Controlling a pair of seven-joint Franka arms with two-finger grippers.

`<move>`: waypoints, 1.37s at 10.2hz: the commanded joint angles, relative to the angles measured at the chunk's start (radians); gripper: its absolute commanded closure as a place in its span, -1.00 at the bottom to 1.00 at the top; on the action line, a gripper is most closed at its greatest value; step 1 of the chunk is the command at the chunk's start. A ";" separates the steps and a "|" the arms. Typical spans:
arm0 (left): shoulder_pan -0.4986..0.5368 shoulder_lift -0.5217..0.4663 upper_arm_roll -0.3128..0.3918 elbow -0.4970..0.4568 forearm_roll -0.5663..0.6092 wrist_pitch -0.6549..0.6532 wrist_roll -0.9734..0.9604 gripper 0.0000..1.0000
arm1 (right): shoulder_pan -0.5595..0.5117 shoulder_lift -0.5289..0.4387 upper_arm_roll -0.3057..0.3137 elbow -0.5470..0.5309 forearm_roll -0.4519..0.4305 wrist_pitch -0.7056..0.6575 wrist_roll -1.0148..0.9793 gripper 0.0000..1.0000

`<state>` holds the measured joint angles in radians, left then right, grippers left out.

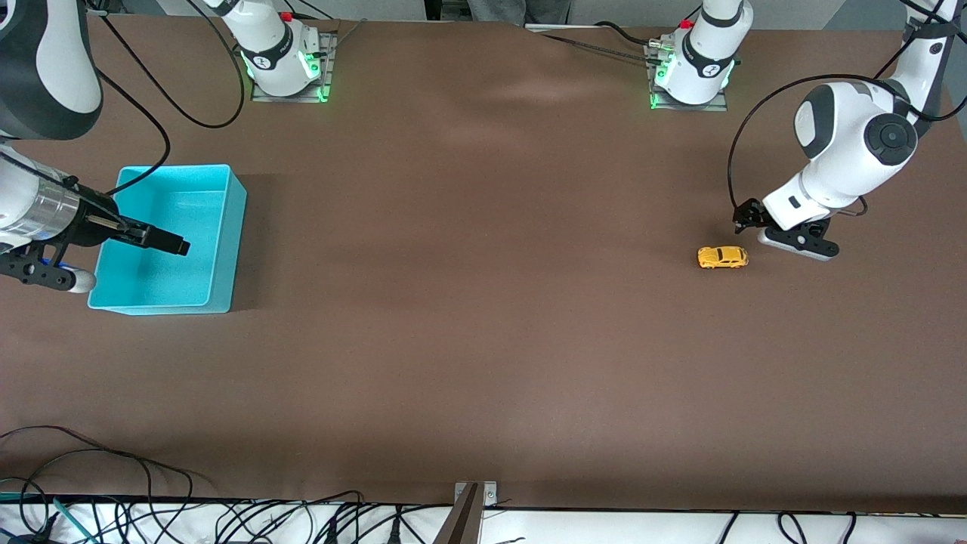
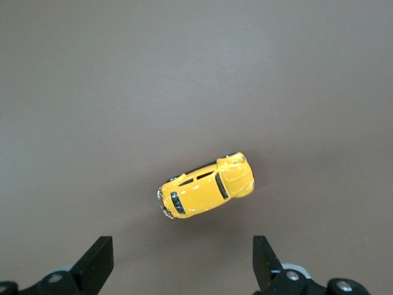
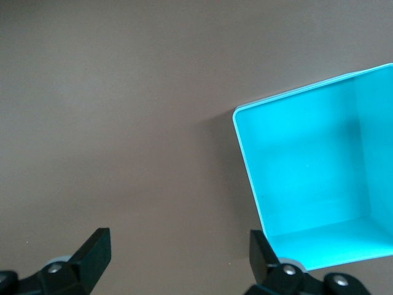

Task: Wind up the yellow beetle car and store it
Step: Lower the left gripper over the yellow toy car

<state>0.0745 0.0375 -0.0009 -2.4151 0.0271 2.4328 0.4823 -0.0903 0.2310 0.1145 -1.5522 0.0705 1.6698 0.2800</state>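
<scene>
The yellow beetle car (image 1: pixel 722 258) stands on its wheels on the brown table toward the left arm's end. My left gripper (image 1: pixel 746 217) hangs well above the table near it, open and holding nothing. In the left wrist view the car (image 2: pixel 206 185) lies a little ahead of the gap of that gripper (image 2: pixel 183 251), touching neither finger. The turquoise bin (image 1: pixel 236 227) sits toward the right arm's end, with nothing in the part of it that shows. My right gripper (image 1: pixel 178 245) hovers at the bin, open with nothing in it. In the right wrist view that gripper (image 3: pixel 179 241) is above bare table next to a corner of the bin (image 3: pixel 307 184).
Both arm bases (image 1: pixel 283 57) (image 1: pixel 691 72) stand along the table edge farthest from the front camera. Loose cables (image 1: pixel 113 468) and a metal bracket (image 1: pixel 474 499) lie at the nearest edge. Bare brown table spreads between car and bin.
</scene>
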 commanded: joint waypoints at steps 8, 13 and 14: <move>0.007 0.169 0.006 -0.002 0.019 0.199 1.026 -1.00 | -0.002 0.014 0.010 0.009 -0.072 0.008 0.016 -1.00; 0.001 0.255 0.006 0.002 0.010 0.288 1.125 -0.96 | 0.000 0.018 0.010 0.003 -0.072 0.036 0.005 -1.00; -0.001 0.262 0.006 0.002 0.008 0.292 1.125 -0.89 | 0.000 0.019 0.010 0.003 -0.072 0.036 0.005 -1.00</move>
<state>0.0759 0.2858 0.0033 -2.4179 0.0315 2.7076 1.5813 -0.0893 0.2456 0.1167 -1.5532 0.0169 1.7004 0.2800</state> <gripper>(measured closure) 0.026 0.000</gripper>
